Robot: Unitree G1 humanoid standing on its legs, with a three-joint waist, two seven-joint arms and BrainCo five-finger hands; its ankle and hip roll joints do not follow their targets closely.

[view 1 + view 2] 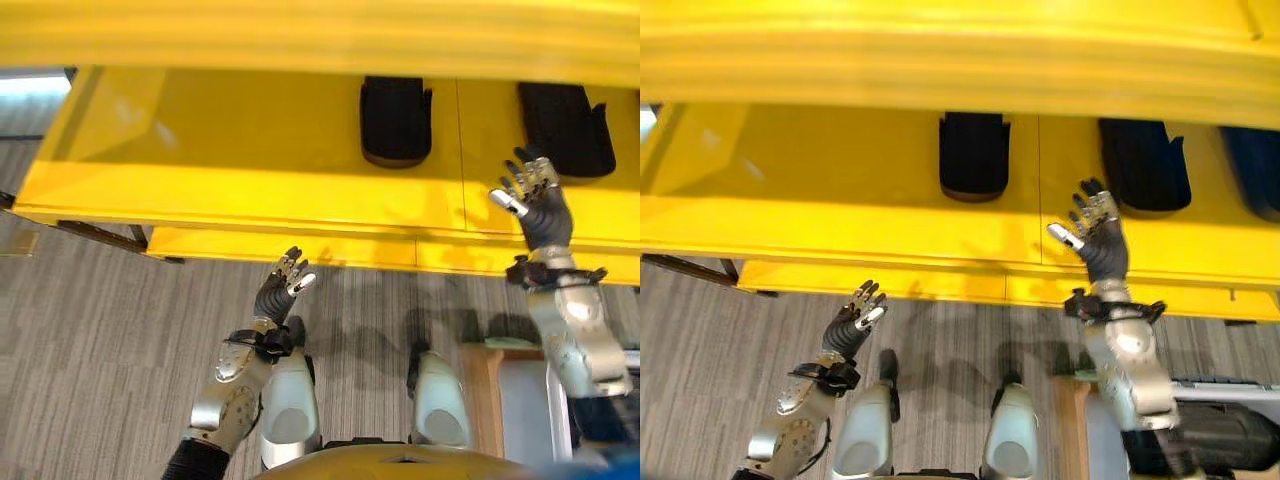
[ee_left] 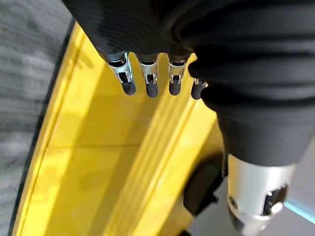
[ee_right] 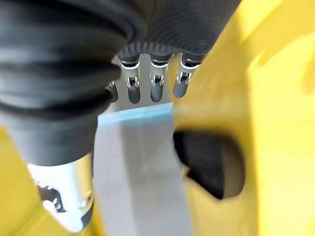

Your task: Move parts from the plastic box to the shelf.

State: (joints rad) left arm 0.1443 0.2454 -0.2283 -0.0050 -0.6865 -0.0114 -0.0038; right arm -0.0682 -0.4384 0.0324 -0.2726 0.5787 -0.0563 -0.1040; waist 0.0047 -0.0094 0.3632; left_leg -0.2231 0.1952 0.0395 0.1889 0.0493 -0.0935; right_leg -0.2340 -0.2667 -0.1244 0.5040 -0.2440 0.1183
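Note:
A yellow shelf [image 1: 220, 140] spans the far side. Two black parts lie on it, one near the middle [image 1: 396, 122] and one to the right [image 1: 565, 125]. My right hand [image 1: 545, 215] is open with spread fingers, raised over the shelf's front just short of the right part and holding nothing. In the right wrist view its straight fingers [image 3: 156, 83] show with a black part [image 3: 211, 162] beyond them. My left hand [image 1: 275, 295] is open and empty, lower down over the floor by the shelf's front edge. A black part [image 2: 202, 189] on the shelf lies beyond its fingers [image 2: 150, 81].
A grey box [image 1: 520, 400] with a tan side stands on the floor at lower right, partly hidden by my right arm. A darker bluish part [image 1: 1255, 170] lies at the shelf's far right. An upper yellow shelf board [image 1: 320, 30] overhangs the top. Grey carpet [image 1: 90, 330] lies left.

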